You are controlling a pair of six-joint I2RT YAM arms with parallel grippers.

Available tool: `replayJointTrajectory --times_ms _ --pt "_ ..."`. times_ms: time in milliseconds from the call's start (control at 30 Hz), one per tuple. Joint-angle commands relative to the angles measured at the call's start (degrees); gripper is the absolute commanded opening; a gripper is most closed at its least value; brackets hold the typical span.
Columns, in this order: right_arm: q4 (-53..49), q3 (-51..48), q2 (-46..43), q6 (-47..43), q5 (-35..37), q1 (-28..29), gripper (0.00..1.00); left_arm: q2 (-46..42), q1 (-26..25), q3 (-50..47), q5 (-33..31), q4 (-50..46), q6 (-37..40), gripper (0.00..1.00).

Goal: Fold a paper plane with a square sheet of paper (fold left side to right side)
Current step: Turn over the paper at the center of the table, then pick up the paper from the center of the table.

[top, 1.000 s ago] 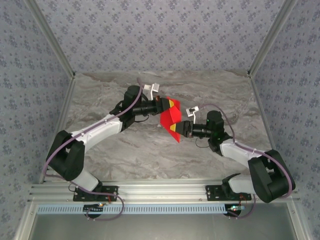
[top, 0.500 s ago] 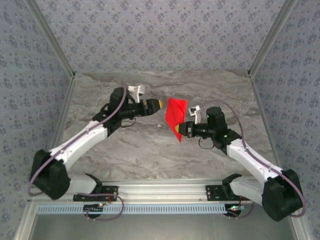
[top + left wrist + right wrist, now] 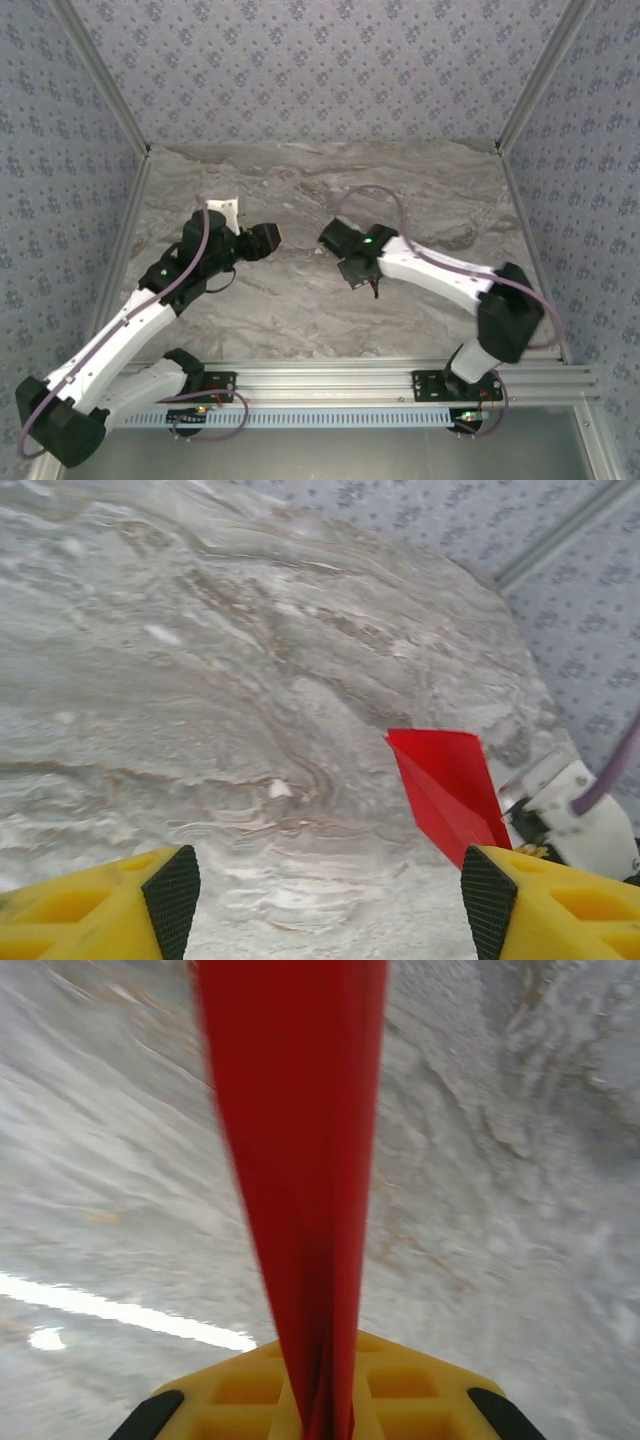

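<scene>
The red sheet of paper [image 3: 445, 785] is folded into a narrow pointed shape and hangs above the marble table. My right gripper [image 3: 330, 1415] is shut on its upper end, and the folded paper [image 3: 300, 1150] hangs down from between the yellow jaws. In the top view the right gripper [image 3: 358, 272] is turned downward at the table's centre, with the paper hidden under the wrist. My left gripper [image 3: 272, 238] is a short way to its left. That left gripper [image 3: 330, 900] is open, with only bare table between its black pads [image 3: 172, 892].
The marble table top [image 3: 300, 310] is fenced by patterned walls at the back and both sides. An aluminium rail [image 3: 330, 385] carries both arm bases along the near edge. The right arm's purple cable [image 3: 385, 195] loops over the table centre.
The left gripper opened, let go of the red paper and drew back to the left. The right gripper shut on the paper, moved down and turned it over.
</scene>
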Motion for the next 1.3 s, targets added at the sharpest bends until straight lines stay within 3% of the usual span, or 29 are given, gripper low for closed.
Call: replayJointTrajectory --times_ms 0,133,333,433,633,800,933,1100,1267 --pt "-14.51 5.32 8.59 3.08 14.93 2.44 0.14 -3.65 0.09 -1.11 -5.95 -3.77 0.5 0.73" --pt "-19.3 10.04 18.88 5.14 19.57 4.39 0.14 -6.68 0.23 -2.57 -7.21 -5.06 -0.1 0.75" --pt "-20.29 14.1 28.9 4.61 18.27 7.33 0.18 -7.83 0.5 -3.45 -7.7 -6.15 -0.49 0.76" --pt "-16.89 13.68 29.17 1.35 11.27 8.45 0.35 -7.17 0.62 -3.82 -6.8 -5.45 -1.07 0.78" --pt "-8.35 7.91 18.92 -1.7 -4.03 8.69 0.68 -4.42 3.2 -8.14 2.38 2.15 -6.0 0.8" --pt "-1.5 1.08 4.32 -2.95 -13.83 7.76 0.89 2.35 3.83 -13.62 13.46 16.24 -11.33 0.81" --pt "6.22 -6.14 -8.76 -3.28 -21.19 2.85 0.96 11.44 1.44 -14.02 19.13 25.55 -13.22 0.81" --pt "17.25 -16.62 -22.67 -4.16 -32.62 -9.7 1.0 24.45 -4.88 -9.78 20.47 32.9 -14.56 0.81" --pt "22.74 -23.99 -30.78 -3.06 -39.47 -19.88 1.0 36.64 -9.24 -4.22 21.17 37.98 -16.17 0.8"
